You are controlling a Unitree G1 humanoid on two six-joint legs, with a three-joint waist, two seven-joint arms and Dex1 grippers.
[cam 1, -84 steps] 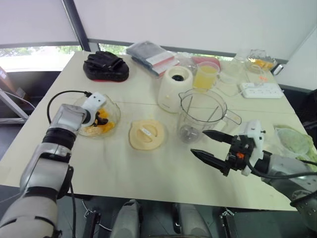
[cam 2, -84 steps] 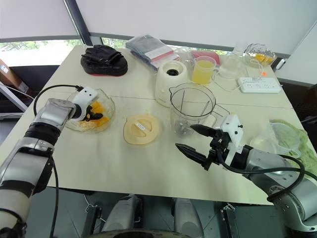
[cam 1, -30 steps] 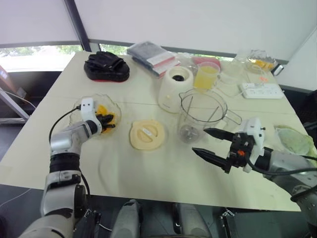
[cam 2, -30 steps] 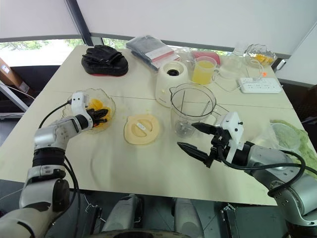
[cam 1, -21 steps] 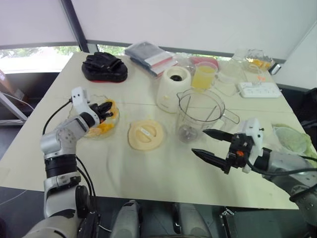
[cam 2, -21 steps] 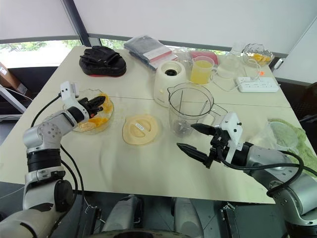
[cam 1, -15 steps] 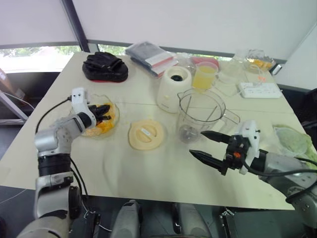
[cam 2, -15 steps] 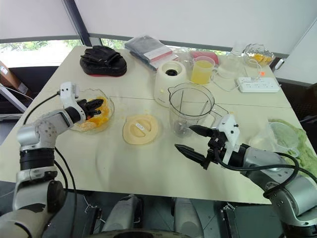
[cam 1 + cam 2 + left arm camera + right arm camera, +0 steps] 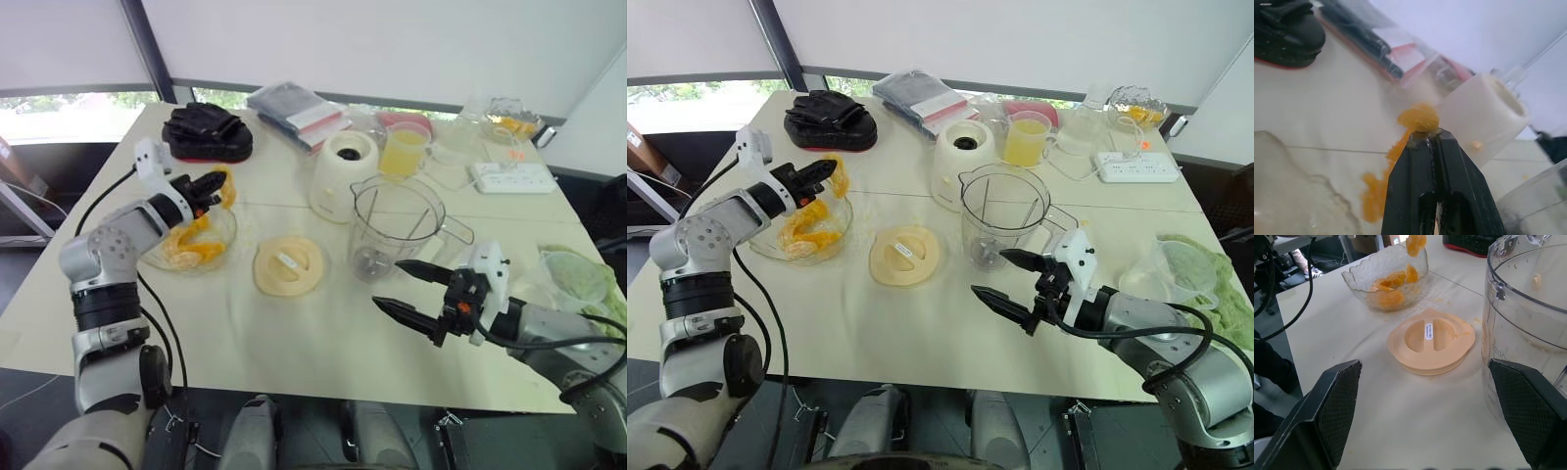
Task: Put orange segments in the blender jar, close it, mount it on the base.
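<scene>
The left gripper (image 9: 208, 184) pinches a floppy orange piece (image 9: 224, 183) over the left bowl (image 9: 152, 257), maybe just by its edge, so it could drop before the middle jar (image 9: 400, 235); the right gripper (image 9: 387, 284) is spread.

- The left gripper (image 9: 1425, 138) pinches an orange segment (image 9: 1418, 117) at its closed fingertips, pulp trailing below
- The white blender base (image 9: 1484, 117) stands just behind
- A glass bowl (image 9: 1298, 205) sits near; a black pouch (image 9: 1288, 27) and packets (image 9: 1381, 41) lie beyond
</scene>
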